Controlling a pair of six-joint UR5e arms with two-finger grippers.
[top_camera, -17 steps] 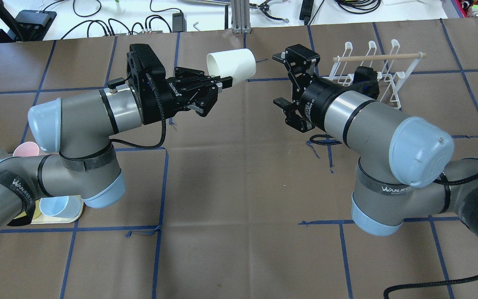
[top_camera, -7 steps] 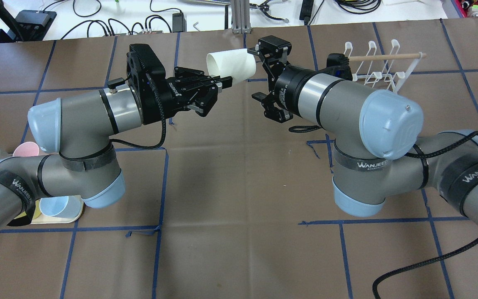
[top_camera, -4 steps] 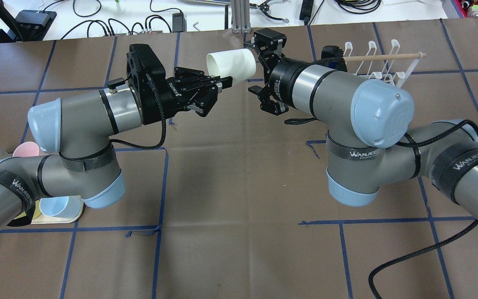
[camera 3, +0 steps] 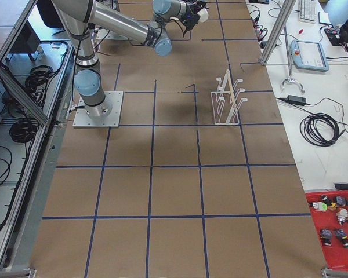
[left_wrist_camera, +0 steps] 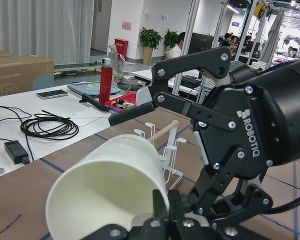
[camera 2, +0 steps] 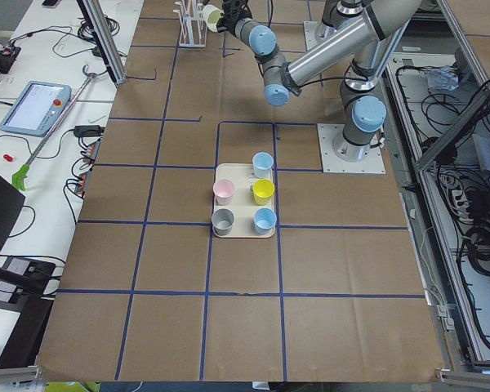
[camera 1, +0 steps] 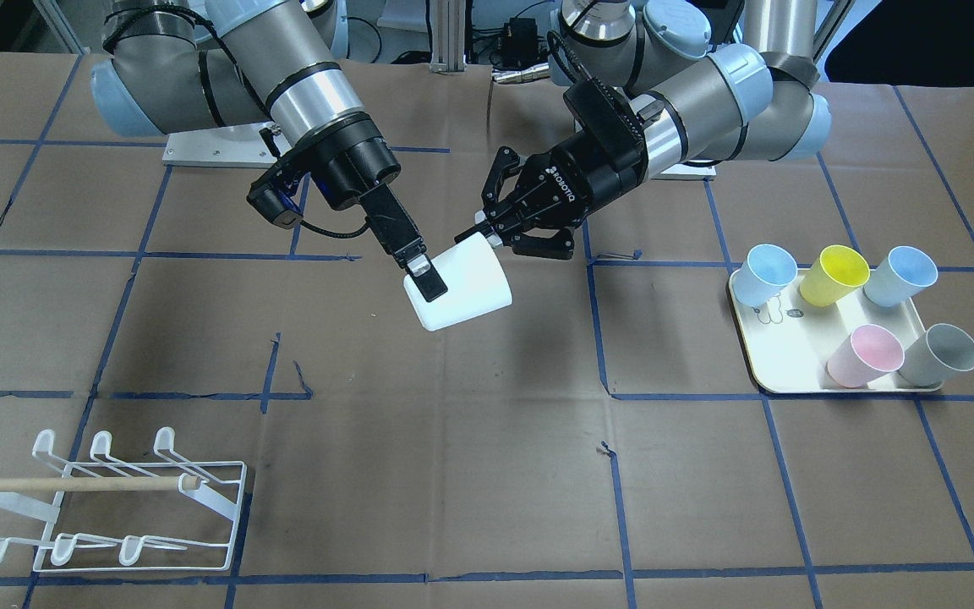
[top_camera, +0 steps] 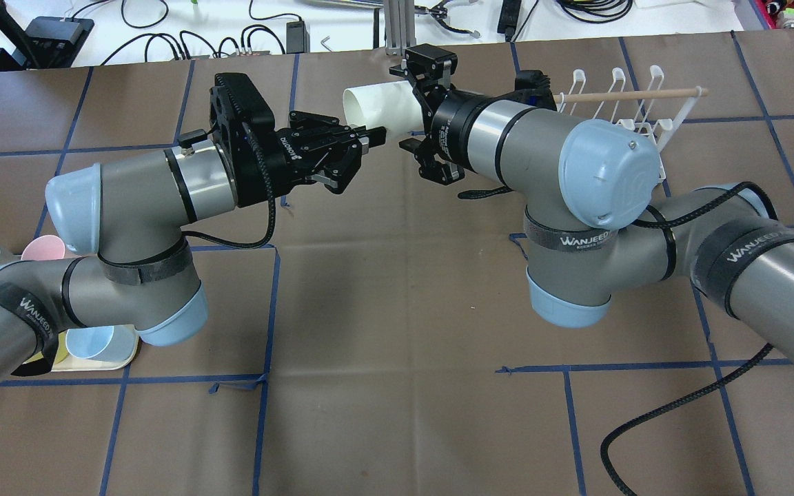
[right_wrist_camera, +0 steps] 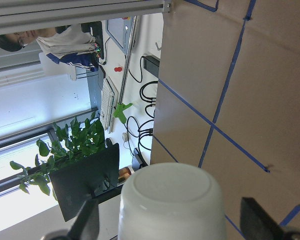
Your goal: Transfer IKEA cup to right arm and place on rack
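Wire rack (camera 1: 73, 484), white with a wooden dowel, is standing at the front-facing view's near left corner, well apart from everything else. Farther back on the other side, a cream tray (camera 1: 791, 385) is carrying five coloured cups (camera 1: 867, 351). Beyond, over the middle of the paper-covered table (camera 1: 453, 474), the white IKEA cup (camera 1: 462, 292) is hanging in the air, tipped on its side. The left gripper (top_camera: 369, 136) is pinching its rim, one finger inside the mouth. The right gripper (right_wrist_camera: 171, 215) is spreading wide around the cup's base, its fingers (right_wrist_camera: 255, 220) seemingly clear of the wall, though the gap is hard to judge.
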